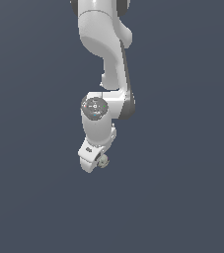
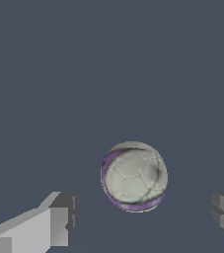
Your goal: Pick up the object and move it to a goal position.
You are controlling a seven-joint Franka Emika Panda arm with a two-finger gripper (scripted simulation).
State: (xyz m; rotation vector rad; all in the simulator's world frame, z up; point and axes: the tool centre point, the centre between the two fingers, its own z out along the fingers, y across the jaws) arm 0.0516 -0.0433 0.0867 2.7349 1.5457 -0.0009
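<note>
1. Here the white arm hangs down through the middle of the exterior view, over a plain dark blue-grey ground.
2. Its gripper is at the low end of the arm, angled toward the exterior view's left.
3. The ball shows as a small pale dot just beside the gripper's tip, on the exterior view's right of it.
4. In the wrist view the ball is pale grey-beige with seams like a football and a purple band along one edge.
5. The two fingers stand wide apart, one on either side of the ball, with clear gaps between each finger and it.
6. The claw grips nothing; the ball sits between the spread fingers, untouched.
</note>
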